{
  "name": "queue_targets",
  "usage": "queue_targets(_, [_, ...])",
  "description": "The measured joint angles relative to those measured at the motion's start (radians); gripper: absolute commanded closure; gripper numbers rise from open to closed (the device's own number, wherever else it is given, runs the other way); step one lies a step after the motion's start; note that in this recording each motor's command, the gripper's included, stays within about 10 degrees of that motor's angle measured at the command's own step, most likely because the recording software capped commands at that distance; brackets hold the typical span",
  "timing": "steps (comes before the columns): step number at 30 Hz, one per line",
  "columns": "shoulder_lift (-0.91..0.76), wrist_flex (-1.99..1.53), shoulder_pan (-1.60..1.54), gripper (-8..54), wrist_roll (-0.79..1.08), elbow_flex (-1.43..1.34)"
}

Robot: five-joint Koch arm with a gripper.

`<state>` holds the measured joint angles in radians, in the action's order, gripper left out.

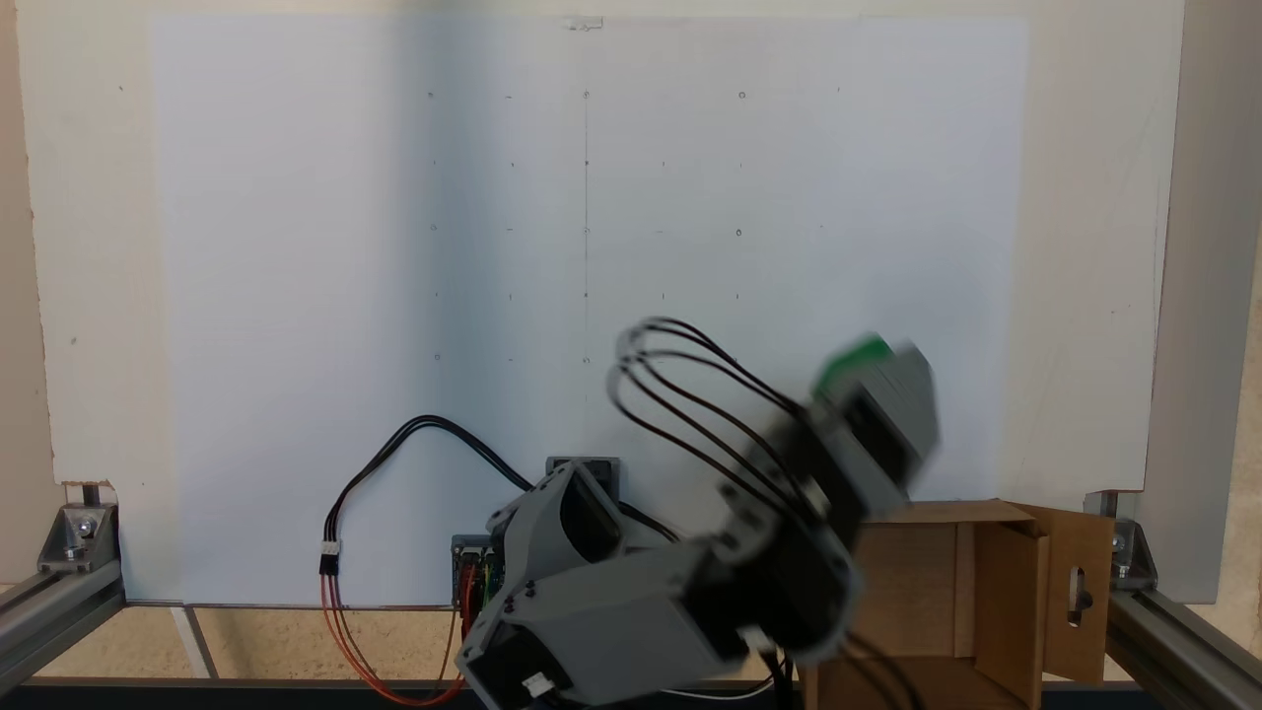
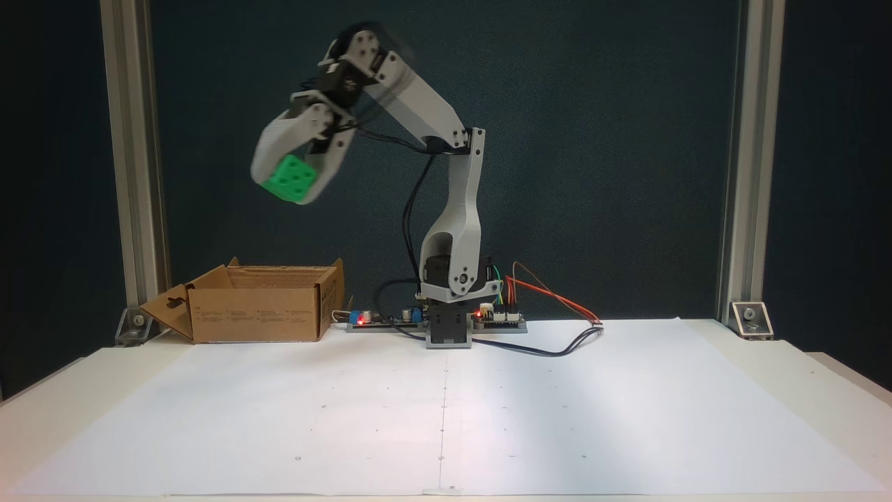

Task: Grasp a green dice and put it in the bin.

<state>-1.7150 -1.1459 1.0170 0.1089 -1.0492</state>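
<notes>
- The green dice (image 2: 291,178) is held high in the air between the two grey jaws of the gripper (image 2: 289,183); the jaws are closed against its two sides, as is seen in a fixed view from the front.
- On the face of the dice that is turned toward this camera, several round pips can be counted, though the picture is a little blurred there.
- In the fixed view from above, only a green edge of the dice (image 1: 854,361) is visible at the tip of the gripper (image 1: 868,367), and the whole wrist is blurred.
- The arm (image 2: 456,202) is raised from its base (image 2: 449,326) and is bent over toward the left side of the front view, so that the gripper hangs in front of the bin (image 2: 258,312), well apart from it in height.
- The bin is placed on the table, to the left of the base in the front view; it is open on top, and one flap with a slot-shaped cutout (image 2: 168,307) is folded outward.
- In the view from above, the bin (image 1: 996,582) is found at the lower right, partly covered by the arm, and the flap with the cutout (image 1: 1077,592) is at its right side.
- A large white paper sheet (image 2: 446,411) with small printed marks is spread on the table in front of the base.
- Black cables (image 1: 680,394) are looped beside the wrist.
</notes>
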Motion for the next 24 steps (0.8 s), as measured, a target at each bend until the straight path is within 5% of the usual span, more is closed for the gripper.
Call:
queue_targets(10, [0.078,0.0,0.537,33.6,0.13,-0.043])
queue_targets(24, [0.38,0.029,0.775,33.7,0.284,-0.063])
